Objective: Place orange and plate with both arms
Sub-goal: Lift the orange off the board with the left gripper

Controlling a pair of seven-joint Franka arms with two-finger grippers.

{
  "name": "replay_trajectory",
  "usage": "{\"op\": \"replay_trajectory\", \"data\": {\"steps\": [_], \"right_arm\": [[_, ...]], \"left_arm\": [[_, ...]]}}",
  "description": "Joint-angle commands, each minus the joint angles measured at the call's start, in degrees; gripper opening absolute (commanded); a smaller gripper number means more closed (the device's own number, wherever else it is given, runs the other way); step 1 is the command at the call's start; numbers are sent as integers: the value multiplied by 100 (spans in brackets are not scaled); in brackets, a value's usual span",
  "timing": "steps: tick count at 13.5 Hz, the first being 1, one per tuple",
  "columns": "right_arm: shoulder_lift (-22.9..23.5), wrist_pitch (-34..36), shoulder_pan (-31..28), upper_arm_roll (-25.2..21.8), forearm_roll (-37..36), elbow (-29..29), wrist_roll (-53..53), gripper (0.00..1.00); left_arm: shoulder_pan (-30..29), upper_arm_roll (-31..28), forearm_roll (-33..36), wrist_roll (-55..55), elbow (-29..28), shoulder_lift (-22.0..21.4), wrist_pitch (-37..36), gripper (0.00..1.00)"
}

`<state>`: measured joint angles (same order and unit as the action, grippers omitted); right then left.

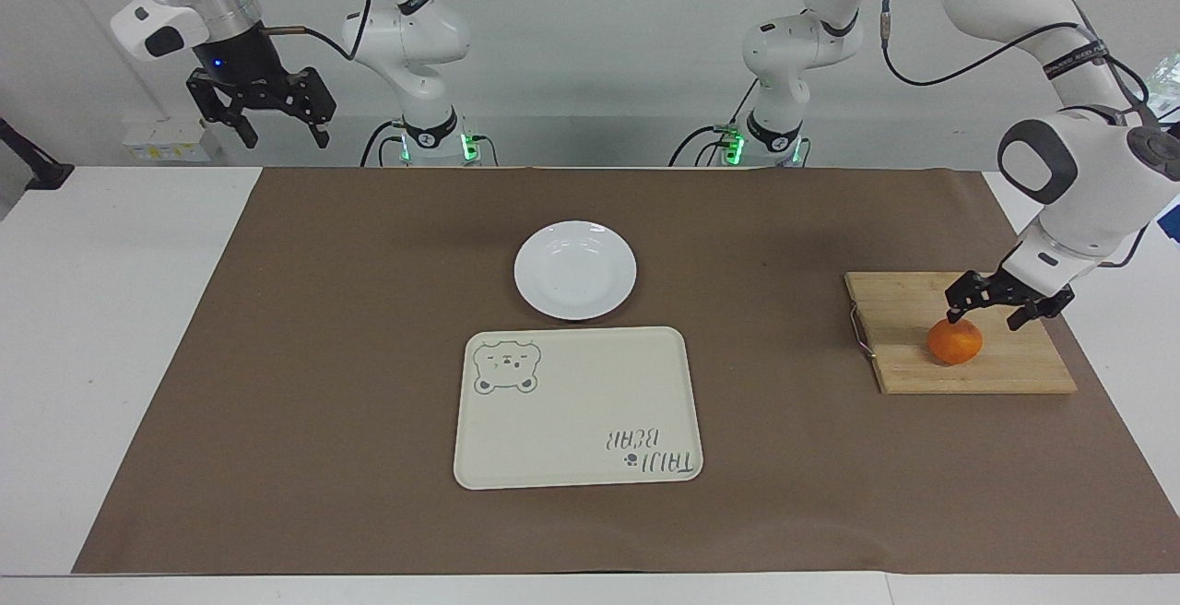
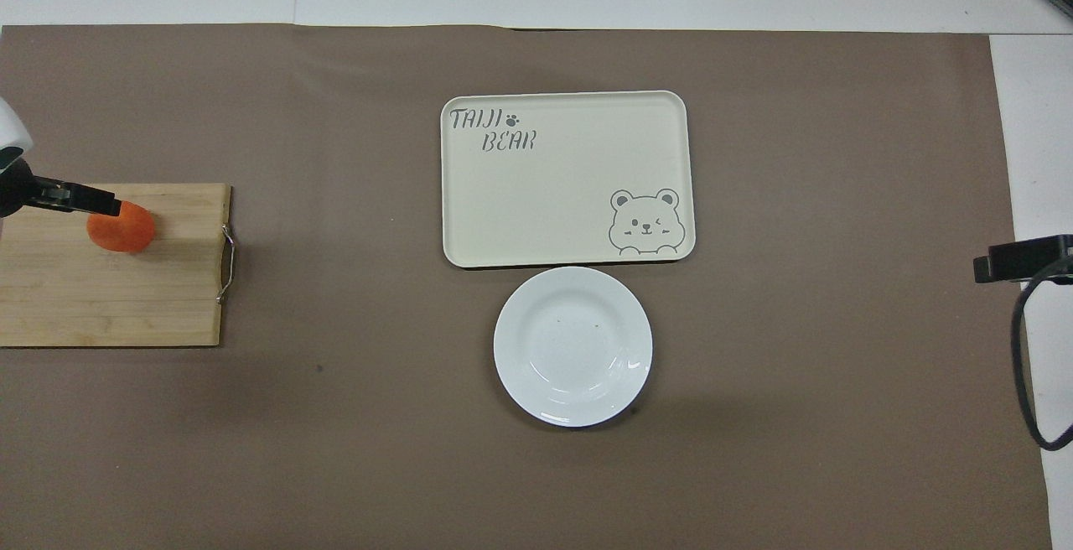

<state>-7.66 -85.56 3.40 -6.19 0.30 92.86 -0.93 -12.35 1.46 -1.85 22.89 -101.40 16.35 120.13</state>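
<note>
Hovering spread over orange [image 1: 955,344] on cutting board [image 1: 1005,365]: left pincer [image 1: 987,315]. Right pincer [image 1: 281,133] spread, waiting off-desk. Orange near round, no clear axis.

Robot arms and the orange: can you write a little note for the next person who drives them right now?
Left gripper: open, just over the orange, not gripping it.
Right gripper: open, waiting up in the air at the right arm's end of the table.
The orange sits on the wooden board at the left arm's end.
The plate is empty, mid-table, beside the bear tray and nearer the robots.
Done: nothing placed.
Left: grip the orange, then place orange and plate.
</note>
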Motion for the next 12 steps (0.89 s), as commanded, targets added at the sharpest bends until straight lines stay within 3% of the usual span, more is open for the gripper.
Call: {"op": "replay_trajectory", "data": {"steps": [1, 6, 7, 8, 12], "right_arm": [[63, 22, -41, 22, -48, -93, -144, 100], [63, 22, -41, 22, -48, -93, -144, 100], [63, 22, -33, 22, -48, -93, -144, 100], [63, 22, -41, 22, -48, -93, -144, 100], [63, 22, -32, 22, -48, -93, -144, 100]], "left_arm": [[-100, 39, 88, 32, 60, 342, 325, 100], [-276, 39, 88, -11, -580, 615, 1203, 100], [-242, 39, 80, -204, -635, 607, 1310, 55], [-250, 39, 80, -545, -618, 598, 1163, 1], [-180, 39, 80, -751, -294, 440, 505, 0]]}}
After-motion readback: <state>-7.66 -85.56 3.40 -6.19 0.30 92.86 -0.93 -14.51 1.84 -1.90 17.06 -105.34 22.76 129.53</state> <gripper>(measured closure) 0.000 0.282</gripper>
